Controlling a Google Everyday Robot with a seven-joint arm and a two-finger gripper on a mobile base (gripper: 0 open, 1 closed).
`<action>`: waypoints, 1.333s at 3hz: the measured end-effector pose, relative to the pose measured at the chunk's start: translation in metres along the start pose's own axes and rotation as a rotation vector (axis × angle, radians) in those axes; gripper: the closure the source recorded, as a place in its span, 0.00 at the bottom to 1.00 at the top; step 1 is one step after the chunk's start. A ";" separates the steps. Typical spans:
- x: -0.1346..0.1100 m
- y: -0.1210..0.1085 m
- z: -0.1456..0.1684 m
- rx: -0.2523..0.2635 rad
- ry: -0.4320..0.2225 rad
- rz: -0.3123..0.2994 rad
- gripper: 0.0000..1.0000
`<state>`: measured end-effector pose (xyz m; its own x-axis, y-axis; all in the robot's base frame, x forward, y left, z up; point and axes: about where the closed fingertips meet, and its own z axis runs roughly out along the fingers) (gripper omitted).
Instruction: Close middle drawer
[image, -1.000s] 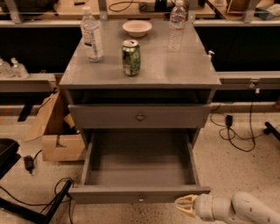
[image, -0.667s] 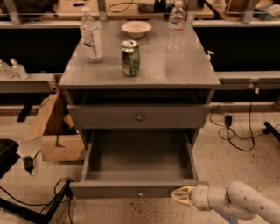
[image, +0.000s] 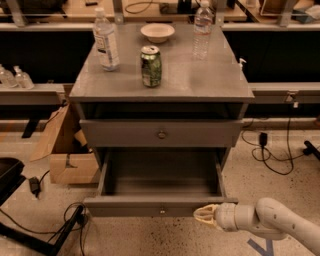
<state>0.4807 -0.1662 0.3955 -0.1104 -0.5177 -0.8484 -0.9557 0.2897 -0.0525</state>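
Grey and plain, the middle drawer stands pulled far out, low on the desk, just as it did a second ago. What differs is the pincer: it has crept up and leftward and now sits at the right end of the drawer's front panel (spread or pressed together, I cannot tell). On top stand two bottles, the left water bottle and the right water bottle, one green can and one bowl. One upper drawer is shut.
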 end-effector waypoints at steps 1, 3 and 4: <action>0.000 0.000 0.000 0.000 0.000 0.000 1.00; -0.013 -0.025 0.015 -0.018 -0.006 -0.026 0.98; -0.014 -0.024 0.017 -0.022 -0.008 -0.026 0.68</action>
<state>0.5094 -0.1522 0.3995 -0.0835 -0.5183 -0.8511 -0.9639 0.2588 -0.0630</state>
